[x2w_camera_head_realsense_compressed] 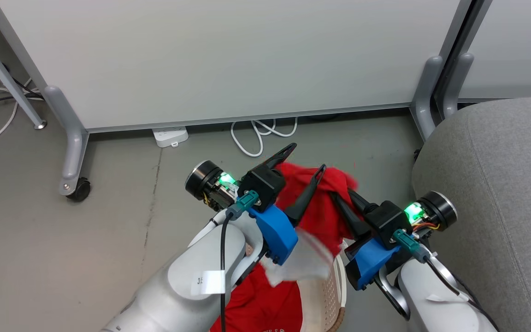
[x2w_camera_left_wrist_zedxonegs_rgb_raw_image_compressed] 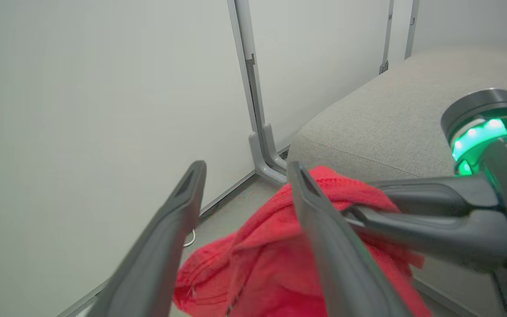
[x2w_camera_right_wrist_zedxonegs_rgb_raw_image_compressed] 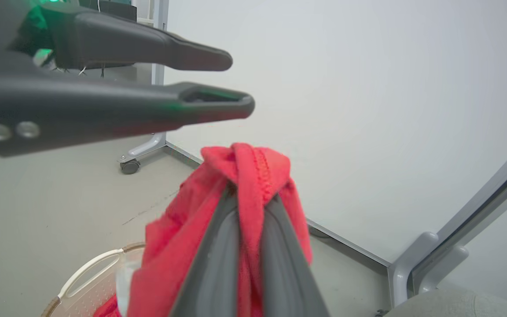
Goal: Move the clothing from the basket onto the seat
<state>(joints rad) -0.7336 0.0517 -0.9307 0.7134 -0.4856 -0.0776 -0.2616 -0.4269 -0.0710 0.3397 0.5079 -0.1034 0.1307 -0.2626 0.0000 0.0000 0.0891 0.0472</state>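
Fingers, right gripper [x2w_camera_head_realsense_compressed: 340,198]: pressed together on a fold of red fabric, lower centre of the head view. In the right wrist view [x2w_camera_right_wrist_zedxonegs_rgb_raw_image_compressed: 250,198] the cloth drapes over both tips.
Fingers, left gripper [x2w_camera_head_realsense_compressed: 308,157]: spread apart and gripping nothing, centre of the head view, with one finger crossing in front of the red cloth.
Basket [x2w_camera_head_realsense_compressed: 334,286]: bottom centre of the head view, between the two forearms, on the floor [x2w_camera_head_realsense_compressed: 109,221].
Remaining clothing [x2w_camera_head_realsense_compressed: 256,299]: red fabric inside the basket, at the bottom edge of the frame.
Lifted garment [x2w_camera_head_realsense_compressed: 325,221]: hangs from the right gripper above the basket. Whether its lower end is clear of the rim cannot be told.
Seat [x2w_camera_head_realsense_compressed: 500,184]: grey cushion at the right of the frame, apart from the garment, with its visible part bare of red cloth.
Partition panel [x2w_camera_head_realsense_compressed: 228,60]: pale wall across the top of the frame.
Progress: judged early. One garment is raised but not yet delivered, and the carry to the right, the release and the rest of the load are left.
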